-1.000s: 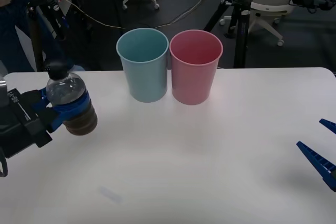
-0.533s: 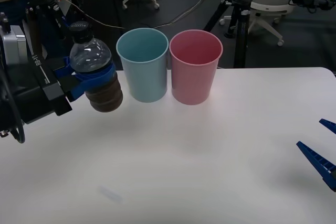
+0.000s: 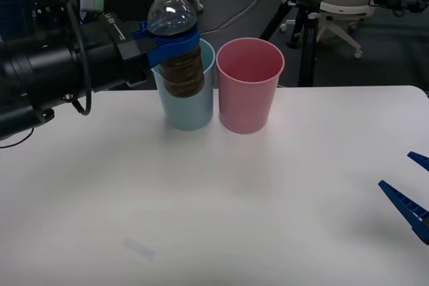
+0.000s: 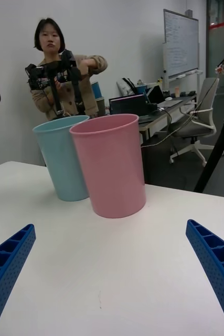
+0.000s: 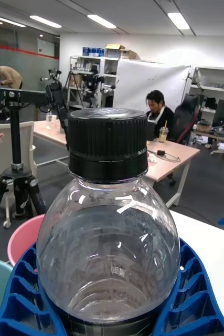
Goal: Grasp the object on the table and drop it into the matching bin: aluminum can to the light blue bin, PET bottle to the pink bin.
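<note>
The white surface spreads wide and bare in the front view, with the two bins standing side by side at its far edge — the light blue bin on the robot's left, touching or all but touching the pink bin to its right.

The left pincer is raised above the surface, its blue ribbed fingers pinched around the PET bottle at the band between clear shoulder and brown label. The bottle hangs upright, black cap up, long axis vertical, well off the surface; in the front view its lower half overlaps the light blue bin's rim, so it sits at or just before that bin, not the pink one.

That is what the coming move turns on, as I judge it: the pink bin lies to the bottle's right, one bin over, so the carry needs to go further rightward before any release — letting go here would risk the wrong bin.

The right pincer waits raised at the near right of the surface, fingers spread and holding nothing.
</note>
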`<state>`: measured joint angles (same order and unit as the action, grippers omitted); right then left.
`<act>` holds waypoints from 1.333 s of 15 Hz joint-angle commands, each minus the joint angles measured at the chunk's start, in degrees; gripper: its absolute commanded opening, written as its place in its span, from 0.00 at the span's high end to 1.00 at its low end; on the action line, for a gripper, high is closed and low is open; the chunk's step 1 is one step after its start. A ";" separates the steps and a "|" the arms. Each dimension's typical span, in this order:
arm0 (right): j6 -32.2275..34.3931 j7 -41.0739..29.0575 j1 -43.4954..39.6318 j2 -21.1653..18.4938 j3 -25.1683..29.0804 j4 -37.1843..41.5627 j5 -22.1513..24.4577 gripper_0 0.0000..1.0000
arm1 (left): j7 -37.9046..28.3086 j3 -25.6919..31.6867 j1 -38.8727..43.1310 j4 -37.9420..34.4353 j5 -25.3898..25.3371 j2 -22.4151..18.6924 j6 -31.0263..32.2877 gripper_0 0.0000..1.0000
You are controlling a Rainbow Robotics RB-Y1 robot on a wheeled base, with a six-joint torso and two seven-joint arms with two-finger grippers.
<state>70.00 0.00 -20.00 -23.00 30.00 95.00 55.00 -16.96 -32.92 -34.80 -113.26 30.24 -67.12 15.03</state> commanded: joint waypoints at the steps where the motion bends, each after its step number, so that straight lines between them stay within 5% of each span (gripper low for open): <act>1: 0.00 0.00 0.00 0.00 0.00 0.00 0.00 0.00 | -0.01 -6.37 -9.67 8.14 -1.06 4.19 -0.09 1.00; 7: 0.00 0.00 0.00 0.00 0.00 0.00 0.00 0.00 | 0.17 -12.78 -21.98 23.17 -0.62 15.08 0.00 1.00; 14: 0.00 0.00 0.00 0.00 0.00 0.00 0.00 0.00 | 1.14 -12.87 -29.36 42.86 7.99 28.80 3.78 0.97; 20: 0.00 0.00 0.00 0.00 0.00 0.00 0.00 0.00 | 2.19 -12.87 -33.23 55.60 11.69 36.27 3.78 0.97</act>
<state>70.00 0.00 -20.00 -23.00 30.00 95.00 55.00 -14.95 -45.79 -67.77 -58.78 41.61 -31.58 18.87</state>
